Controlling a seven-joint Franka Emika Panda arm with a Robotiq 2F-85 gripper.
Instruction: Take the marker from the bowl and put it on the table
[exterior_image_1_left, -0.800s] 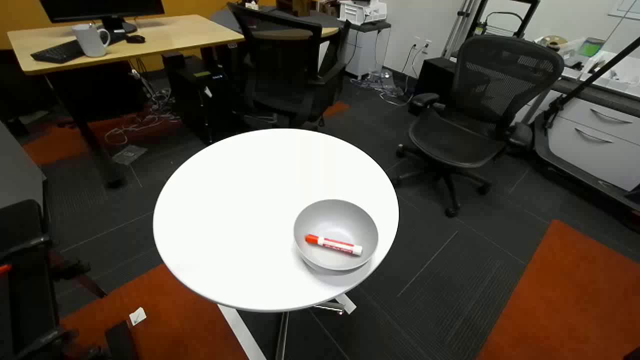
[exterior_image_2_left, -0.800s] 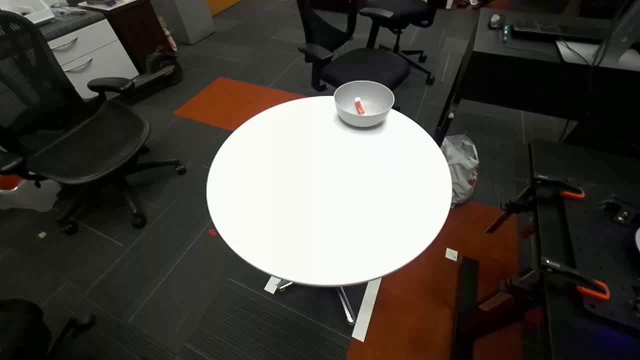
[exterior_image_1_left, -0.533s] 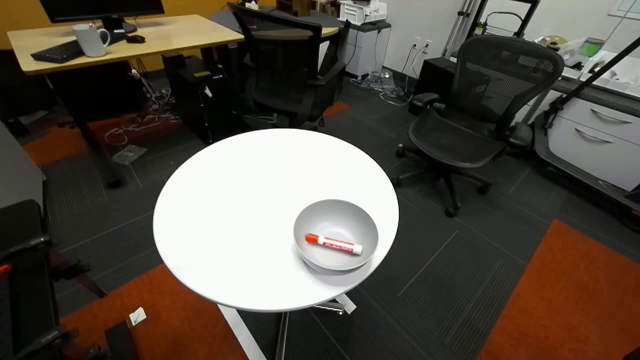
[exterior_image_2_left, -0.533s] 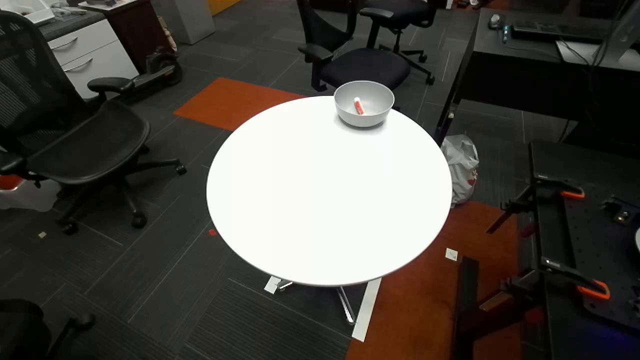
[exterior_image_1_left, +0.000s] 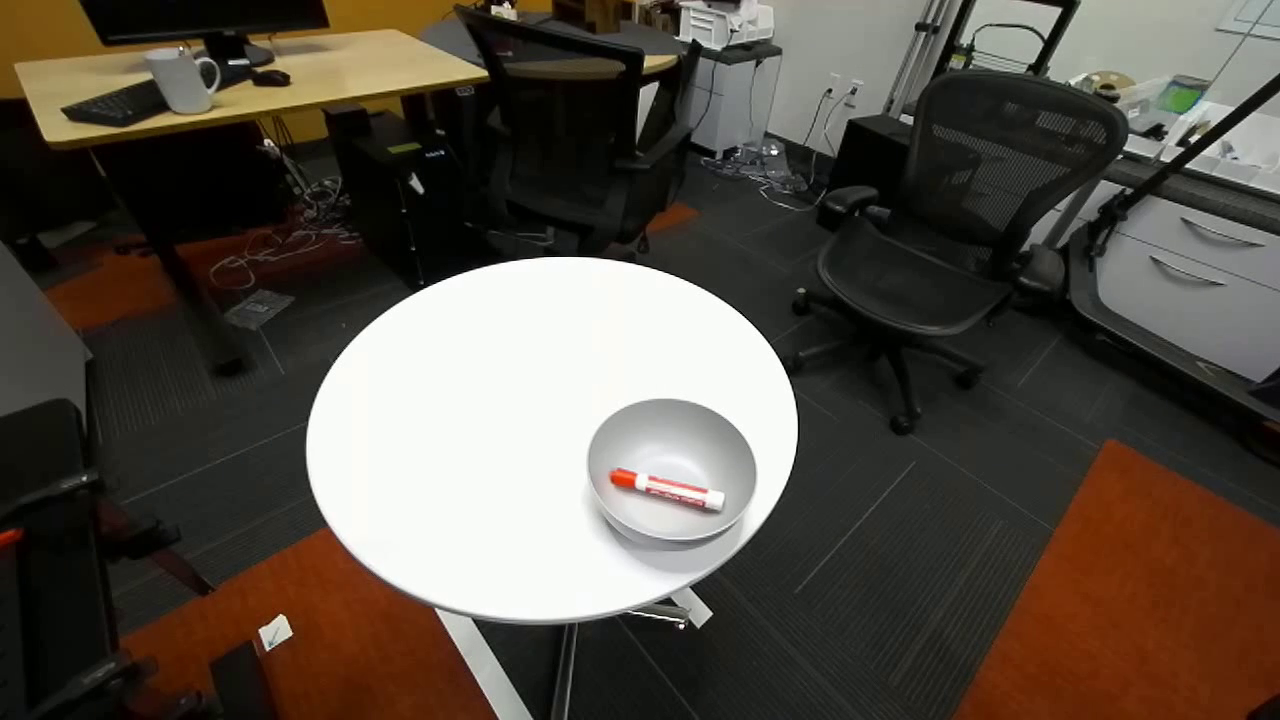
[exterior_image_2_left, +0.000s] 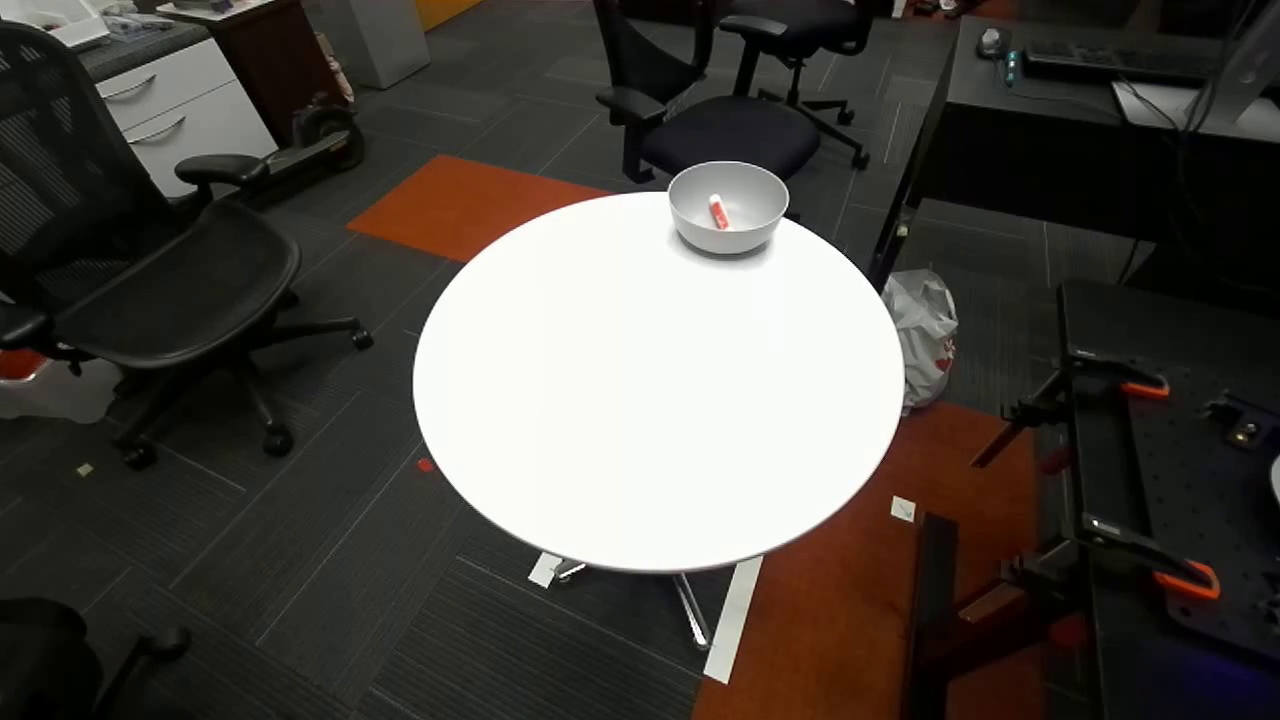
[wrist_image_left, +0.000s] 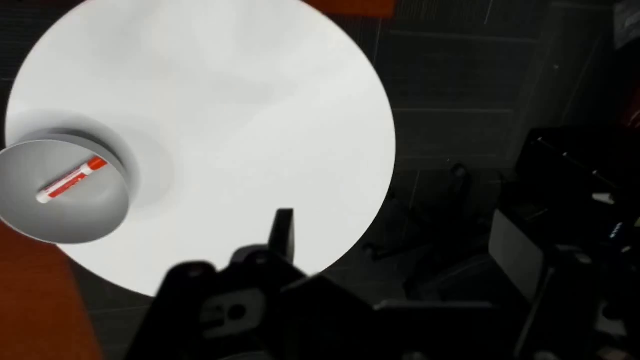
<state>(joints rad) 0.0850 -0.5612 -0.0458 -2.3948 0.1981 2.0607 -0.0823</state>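
Note:
The red and white marker lies inside the grey bowl, slanted across its bottom, in both exterior views. The marker also shows in the exterior view and in the wrist view. The bowl is at the left edge of the wrist view, partly cut off. It stands near the edge of the round white table. My gripper shows only in the wrist view, with its two fingers wide apart and nothing between them. It is above the table, away from the bowl. The arm is outside both exterior views.
A black mesh chair stands beside the table. A wooden desk with a white mug is farther back. A black bench with orange-tipped clamps and a plastic bag are beside the table.

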